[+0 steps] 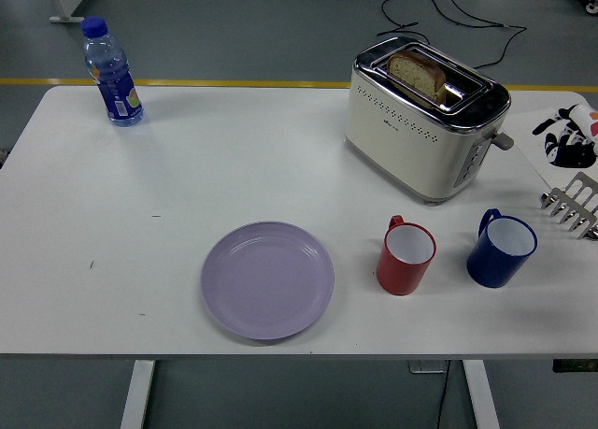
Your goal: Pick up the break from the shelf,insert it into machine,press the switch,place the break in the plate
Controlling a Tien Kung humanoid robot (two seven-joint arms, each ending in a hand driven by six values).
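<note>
Bread is up — my right hand is the near one.

From the head view, the bread [418, 73] sticks up out of the slot in the toaster [425, 121], at the far right of the table [168, 177]. My right hand [570, 141] is at the right edge, apart from the toaster and holding nothing; I cannot tell how far its fingers are open. The bread is to the left of that hand and a bit farther back. Its long side runs along the slot, slanting from back-left to front-right. The plate [268, 279] is well apart, near and left — I think the bread goes there next. My left hand is not in view.
</note>
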